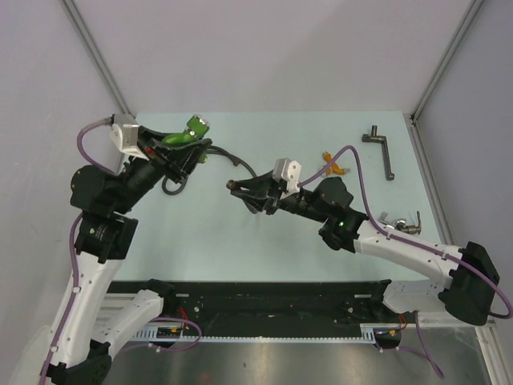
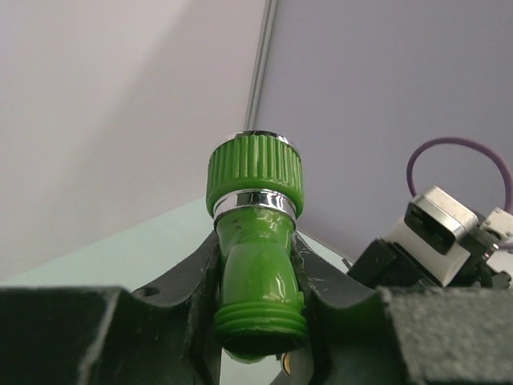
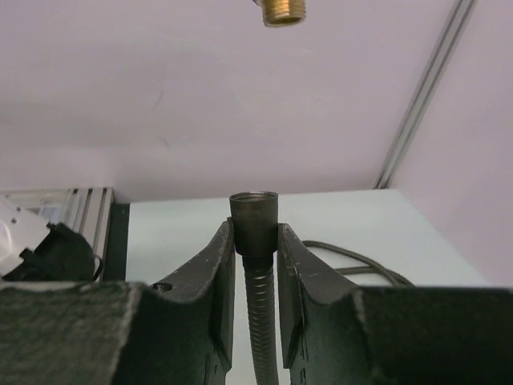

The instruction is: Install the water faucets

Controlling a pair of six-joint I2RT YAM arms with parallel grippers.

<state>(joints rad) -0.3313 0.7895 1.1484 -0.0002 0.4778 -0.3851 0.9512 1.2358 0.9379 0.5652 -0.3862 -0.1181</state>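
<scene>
Green plastic with a chrome band: the green faucet point(image 2: 255, 172) is clamped upright between the closed jaws of the left gripper point(image 2: 256, 273) and held raised over the far left of the table point(image 1: 264, 265). The right gripper point(image 3: 255, 233) is closed on the black hose point(image 3: 254, 204) just below its open end, which faces up. In the overhead view the two held parts are seen well apart. A brass threaded end point(image 3: 282, 10) shows at the top edge of the right wrist view; what it belongs to cannot be told there. The orange faucet point(image 1: 333, 166) lies untouched on the table beside the right arm.

The step in hand is judged to be joining the green faucet to the hose end. The next move calls for both parts to be brought onto one axis before contact, then turned together. A tilted approach is likely to jam the thread.
</scene>
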